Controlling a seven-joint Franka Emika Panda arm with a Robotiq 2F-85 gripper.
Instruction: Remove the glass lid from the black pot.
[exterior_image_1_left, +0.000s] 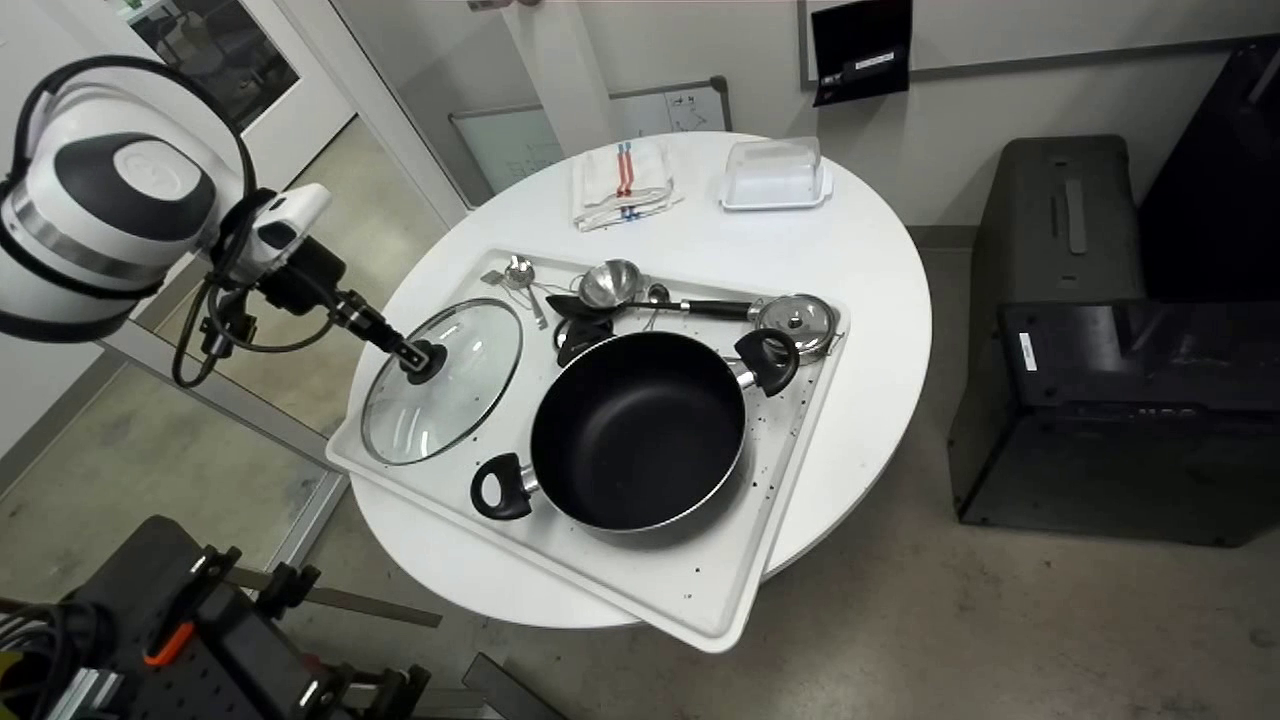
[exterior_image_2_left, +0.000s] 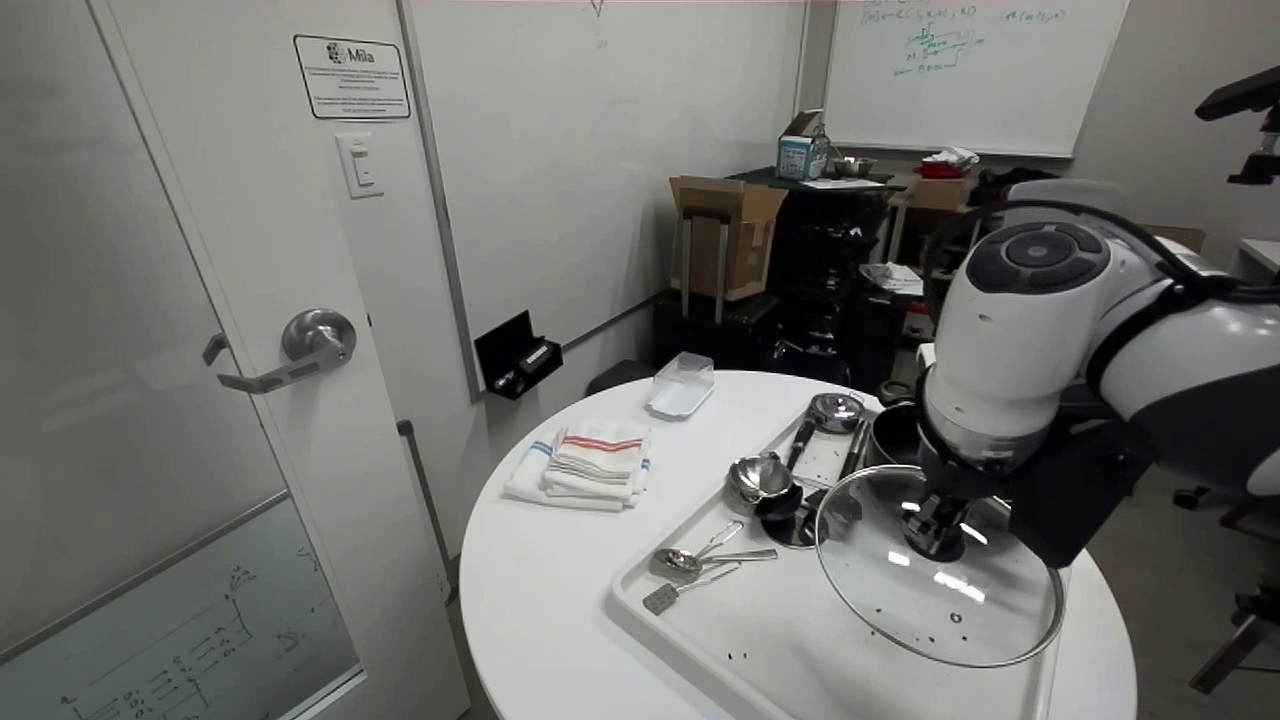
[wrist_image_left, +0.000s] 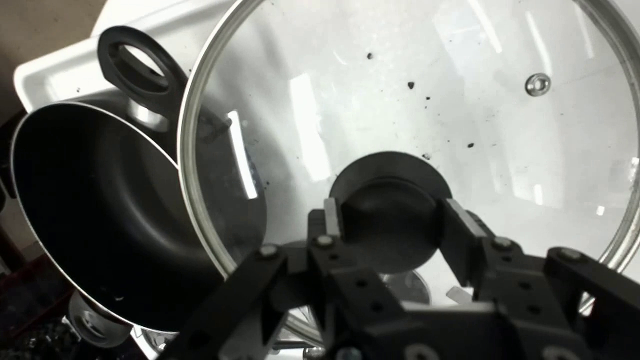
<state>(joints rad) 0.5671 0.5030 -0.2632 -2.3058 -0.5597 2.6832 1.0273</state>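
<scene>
The glass lid (exterior_image_1_left: 475, 365) is a see-through disc with a metal rim and a black knob (wrist_image_left: 392, 195). It also shows in an exterior view (exterior_image_2_left: 930, 605) and in the wrist view (wrist_image_left: 360, 105). My gripper (wrist_image_left: 390, 215) is shut on the knob, one finger on each side. It holds the lid above the tray, beside the pot. The gripper also shows in both exterior views (exterior_image_1_left: 415, 358) (exterior_image_2_left: 938, 522). The black pot (exterior_image_1_left: 640, 430) stands uncovered on the tray, its dark inside visible. It is partly hidden behind the arm and lid in an exterior view (exterior_image_2_left: 893, 438).
A white tray (exterior_image_1_left: 690, 600) lies on the round white table (exterior_image_1_left: 870, 300). Small metal utensils (exterior_image_1_left: 520, 272), a metal bowl (exterior_image_1_left: 610, 283) and a long-handled strainer-like piece (exterior_image_1_left: 797, 322) lie behind the pot. Folded towels (exterior_image_1_left: 625, 180) and a clear-covered dish (exterior_image_1_left: 773, 175) sit farther back.
</scene>
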